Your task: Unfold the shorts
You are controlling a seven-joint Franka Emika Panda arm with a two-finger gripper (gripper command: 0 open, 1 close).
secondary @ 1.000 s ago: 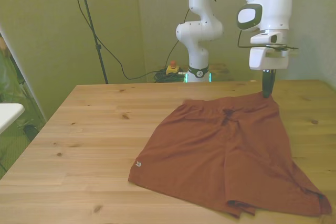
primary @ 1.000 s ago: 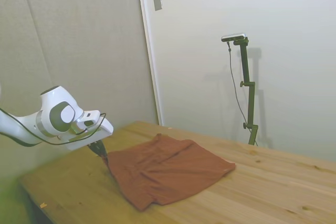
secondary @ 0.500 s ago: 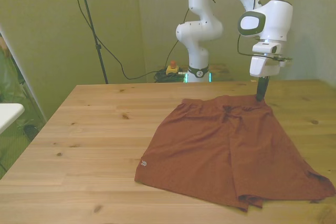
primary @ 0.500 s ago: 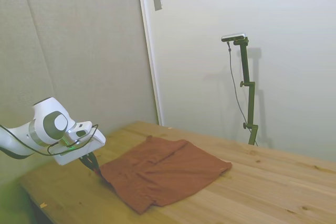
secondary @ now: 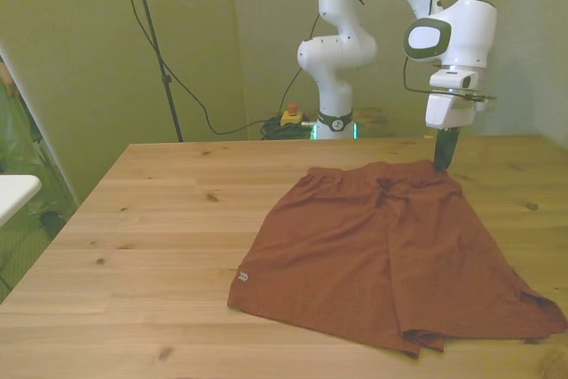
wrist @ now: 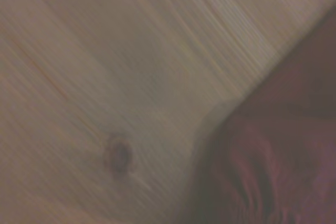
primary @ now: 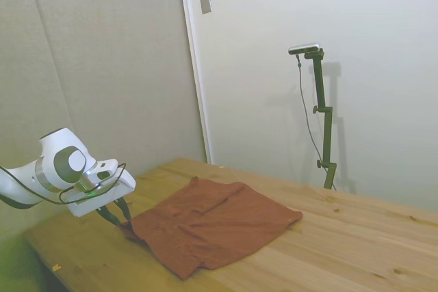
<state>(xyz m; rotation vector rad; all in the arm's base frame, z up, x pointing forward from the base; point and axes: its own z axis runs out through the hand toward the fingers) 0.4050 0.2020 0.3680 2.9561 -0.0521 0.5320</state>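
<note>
The jaws are seen spread apart in the side view, nothing gripped, with the gripper (primary: 116,214) (secondary: 443,162) parked right at the waistband corner of the shorts (primary: 209,224) (secondary: 390,250) (wrist: 283,150). The shorts are laid out flat on the table (primary: 356,251) (secondary: 160,246), toward the front view's right, legs near the front edge.

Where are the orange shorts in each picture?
Side view: the shorts lie on the table, low and left of middle.
Front view: the shorts spread over the lower right of the picture.
Wrist view: one blurred edge of the shorts shows beside bare wood.
Shared landmark: the gripper sits at the shorts' waistband corner.
</note>
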